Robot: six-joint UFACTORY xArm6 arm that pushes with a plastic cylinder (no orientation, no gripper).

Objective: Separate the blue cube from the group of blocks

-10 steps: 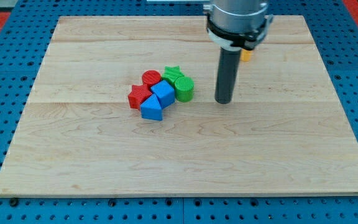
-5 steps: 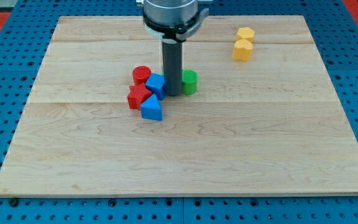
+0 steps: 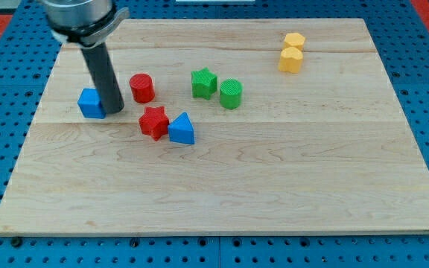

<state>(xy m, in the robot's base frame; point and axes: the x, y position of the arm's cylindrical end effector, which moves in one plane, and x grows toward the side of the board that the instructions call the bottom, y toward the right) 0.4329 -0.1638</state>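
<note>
You see my tip resting on the wooden board, touching the right side of the blue cube; as a bare rod, it grips nothing. The blue cube sits at the view's left, apart from the other blocks. The red cylinder stands just right of the rod. The red star touches the blue triangular block. The green star and green cylinder sit near each other. Two yellow blocks lie at upper right.

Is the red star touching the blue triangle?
Touching. The camera view shows the red star and the blue triangle pressed side by side with no board between them.
</note>
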